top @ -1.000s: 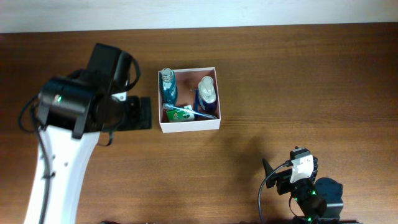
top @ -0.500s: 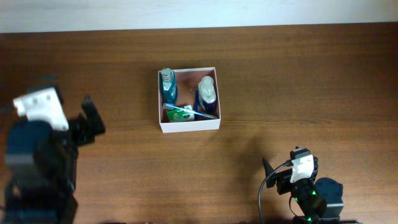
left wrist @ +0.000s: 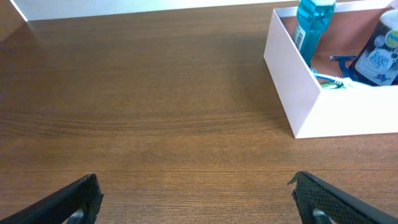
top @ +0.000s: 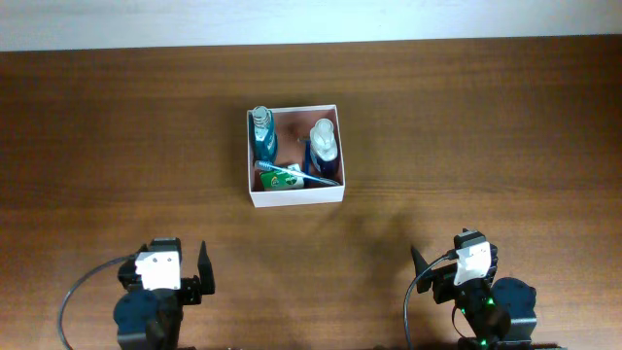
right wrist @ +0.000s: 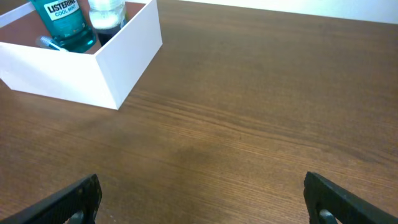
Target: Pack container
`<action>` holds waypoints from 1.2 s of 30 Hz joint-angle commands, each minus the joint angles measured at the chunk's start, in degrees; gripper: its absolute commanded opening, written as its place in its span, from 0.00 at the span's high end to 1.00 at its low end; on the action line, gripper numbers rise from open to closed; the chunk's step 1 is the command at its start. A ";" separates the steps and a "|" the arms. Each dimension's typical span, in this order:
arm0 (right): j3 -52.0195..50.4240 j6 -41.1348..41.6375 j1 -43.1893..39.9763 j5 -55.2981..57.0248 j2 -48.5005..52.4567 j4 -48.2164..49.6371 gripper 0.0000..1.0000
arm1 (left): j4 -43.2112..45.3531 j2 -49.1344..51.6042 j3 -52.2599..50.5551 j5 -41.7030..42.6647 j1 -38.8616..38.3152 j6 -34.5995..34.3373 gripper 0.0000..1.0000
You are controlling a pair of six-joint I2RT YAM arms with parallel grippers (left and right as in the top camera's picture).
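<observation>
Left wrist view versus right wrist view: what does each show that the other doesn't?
Left wrist only: the label on the dark blue bottle. Right wrist only: the Listerine label on the teal bottle. Both: container, teal bottle, wooden table; the left claw and right claw each stand open in their own view.

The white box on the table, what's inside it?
Inside the container: a teal mouthwash bottle, a dark blue bottle with a white cap, and a green tube. Anything beneath them is hidden.
</observation>
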 commanded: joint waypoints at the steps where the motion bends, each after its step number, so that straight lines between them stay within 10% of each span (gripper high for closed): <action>1: -0.37 0.48 -0.46 0.31 -0.44 -0.02 0.01 | 1.25 -4.33 -4.37 1.27 0.28 1.11 0.00; 36: -0.37 0.48 -0.46 0.31 -0.44 -0.02 0.01 | 4.15 -6.25 -8.46 1.20 0.28 1.16 0.00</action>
